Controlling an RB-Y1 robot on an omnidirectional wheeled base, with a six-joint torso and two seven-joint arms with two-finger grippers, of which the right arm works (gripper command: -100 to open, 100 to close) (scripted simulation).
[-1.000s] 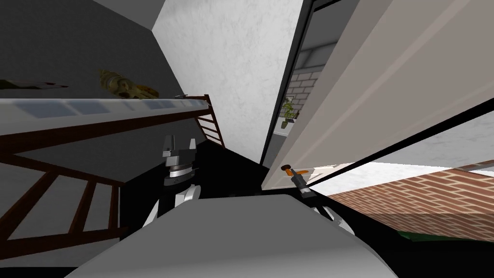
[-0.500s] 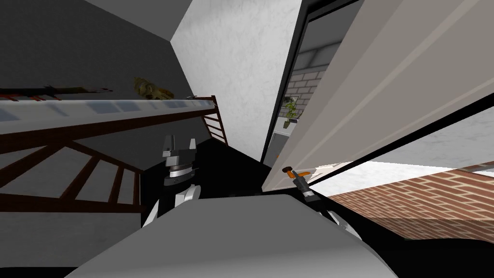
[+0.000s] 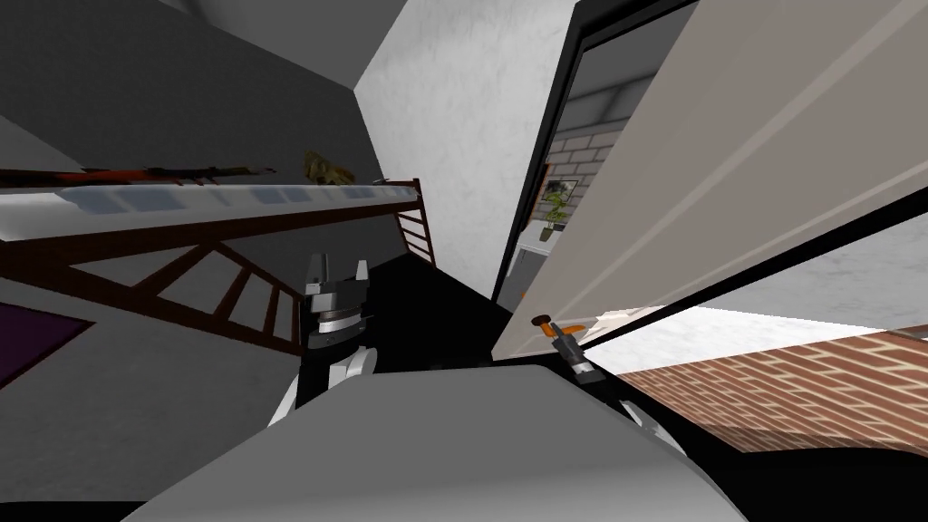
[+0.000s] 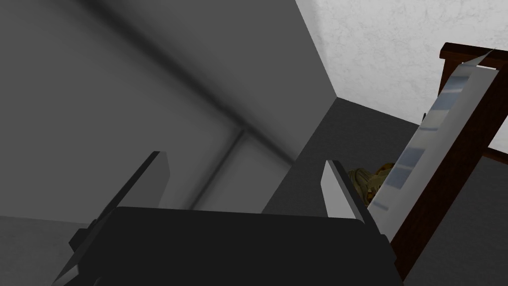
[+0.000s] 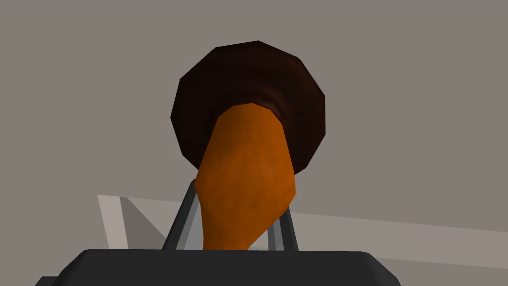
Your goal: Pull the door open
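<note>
We are in the pulling step. The right gripper (image 3: 555, 335) is sitting in the lower middle of the head view, just right of centre, and its jaws are closing narrowly on the orange handle (image 3: 566, 323) of the door (image 3: 725, 181). In the right wrist view the gripper (image 5: 238, 198) is pressing its two thin fingers (image 5: 183, 218) against the sides of the handle (image 5: 245, 164). The handle is running up to its dark round base (image 5: 248, 74) on the flat beige door (image 5: 421, 99).

The door itself is sweeping across the upper right of the head view and is already standing partly open. Between its edge and the black door frame (image 3: 535, 181) a narrow gap is showing a plant (image 3: 553, 213) in the room beyond. A brick wall (image 3: 797, 381) is lying across the lower right.

The left gripper (image 3: 337, 270) is hanging idle at centre left, just above the chest, well apart from the door. Its jaws are standing wide and holding nothing, as its own wrist view (image 4: 243, 169) is also showing. A dark wooden rack (image 3: 227, 236) with a pale top is crossing the left of the head view behind it.

We are judging that the next move calls for a firm clamp on the handle. The hand should be drawing back along the door's arc, not straight, so the fingers are not slipping off the tapered lever. The base should be giving way as the door is swinging toward us.
</note>
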